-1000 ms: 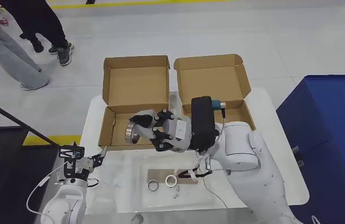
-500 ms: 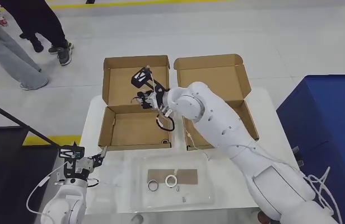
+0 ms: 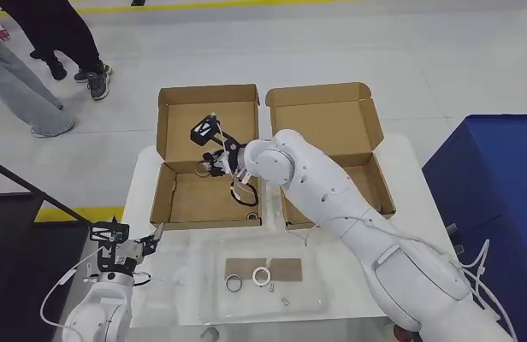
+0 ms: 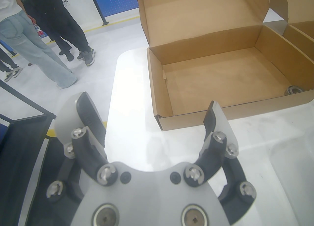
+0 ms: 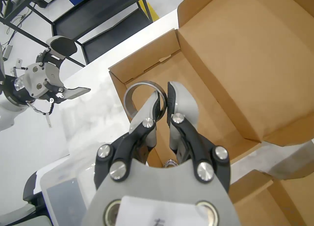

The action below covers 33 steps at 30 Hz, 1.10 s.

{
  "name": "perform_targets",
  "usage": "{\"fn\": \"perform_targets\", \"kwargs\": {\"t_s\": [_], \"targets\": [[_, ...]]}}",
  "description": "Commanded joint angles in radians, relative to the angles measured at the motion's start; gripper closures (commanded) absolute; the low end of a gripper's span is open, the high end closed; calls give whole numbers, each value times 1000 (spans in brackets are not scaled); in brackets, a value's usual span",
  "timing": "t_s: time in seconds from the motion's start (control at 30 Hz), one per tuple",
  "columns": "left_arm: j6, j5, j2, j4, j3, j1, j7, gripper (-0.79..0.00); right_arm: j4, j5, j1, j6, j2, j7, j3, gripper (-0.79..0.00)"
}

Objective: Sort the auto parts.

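My right gripper [image 5: 163, 97] is shut on the wall of a grey metal ring [image 5: 137, 94], held above the left cardboard box [image 5: 144, 62]. From the top view the ring [image 3: 202, 169] hangs over the box's [image 3: 163, 195] back edge, near its raised lid. A small bearing [image 4: 293, 89] lies in the box's near right corner. My left gripper [image 4: 148, 102] is open and holds nothing, low over the table's front left corner, in front of the box [image 4: 159, 94].
A second open cardboard box [image 3: 376, 181] stands to the right of the first. A clear plastic tray [image 3: 310, 256] at the table's front holds two rings [image 3: 234, 283] [image 3: 262, 276] and a small screw [image 3: 284, 300]. People stand on the floor beyond the table.
The right arm has swung away from the front of the left box and stretched out over its back, carrying the ring. The left arm has not moved.
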Motion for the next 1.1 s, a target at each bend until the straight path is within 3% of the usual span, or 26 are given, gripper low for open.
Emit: {"fn": "perform_targets", "kwargs": {"t_s": [0.0,0.07,0.2,0.37,0.63,0.8,1.07], "targets": [[0,0,0,0,0,0,0,-785,0,-70,-1,53,-2,28,-26,0],[0,0,0,0,0,0,0,-785,-11,-170,13,162,-21,75,-81,0],[0,0,0,0,0,0,0,-785,55,-216,44,167,-77,69,-159,0],[0,0,0,0,0,0,0,-785,209,-296,81,138,-171,44,-267,0],[0,0,0,0,0,0,0,-785,468,-285,102,14,-289,-62,-309,0],[0,0,0,0,0,0,0,-785,568,-262,108,-14,-328,-116,-299,0],[0,0,0,0,0,0,0,-785,568,-262,108,-14,-328,-116,-299,0]]}}
